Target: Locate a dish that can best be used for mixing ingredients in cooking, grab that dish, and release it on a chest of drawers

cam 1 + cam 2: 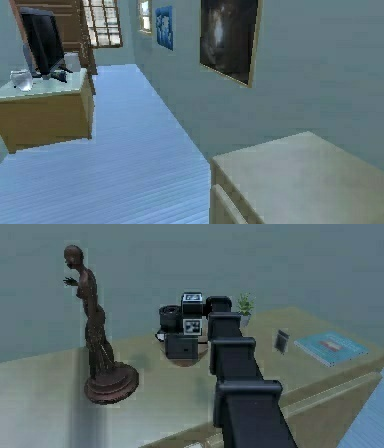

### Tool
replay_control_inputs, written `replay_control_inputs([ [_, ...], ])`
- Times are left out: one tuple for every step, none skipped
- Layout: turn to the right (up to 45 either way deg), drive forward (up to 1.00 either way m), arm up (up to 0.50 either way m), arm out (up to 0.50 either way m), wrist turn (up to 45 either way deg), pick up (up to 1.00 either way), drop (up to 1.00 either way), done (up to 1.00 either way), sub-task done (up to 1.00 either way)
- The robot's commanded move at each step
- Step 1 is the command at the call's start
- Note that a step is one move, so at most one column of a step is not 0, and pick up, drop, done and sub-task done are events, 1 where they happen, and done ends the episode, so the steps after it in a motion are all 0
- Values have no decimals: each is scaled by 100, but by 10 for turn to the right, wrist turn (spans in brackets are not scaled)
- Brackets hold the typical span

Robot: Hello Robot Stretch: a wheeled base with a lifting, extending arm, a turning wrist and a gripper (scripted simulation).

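1. The chest of drawers point(50, 384) is the biggest thing here. Its pale top lies under the hand and runs away to both sides of it, long axis across the arm's reach. I judge this is the place for the release.
2. The arm point(240, 374) is stretched out over that top, in my judgement to bring the hand well inside the edge so a released dish lands on wood and not on the floor.
3. A brown statue point(97, 334) stands upright on its round base to the hand's finger side, near but apart from it. It narrows the bare patch I can use.
4. The gripper point(168, 332) hangs over the top. A dark rounded shape point(170, 317) sits at its far end, and I cannot tell whether that is the dish, whether the hand holds anything, or which way it points.
5. A flat blue book point(330, 347) lies on the top, well off on the side away from the fingers.
6. A small potted plant point(243, 306) stands just beyond the hand.
7. A little upright card point(282, 341) stands between the hand and the book.
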Motion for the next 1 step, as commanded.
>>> replay_control_inputs([
  [0, 0, 0, -10, 0, 0, 0, 0, 0],
])
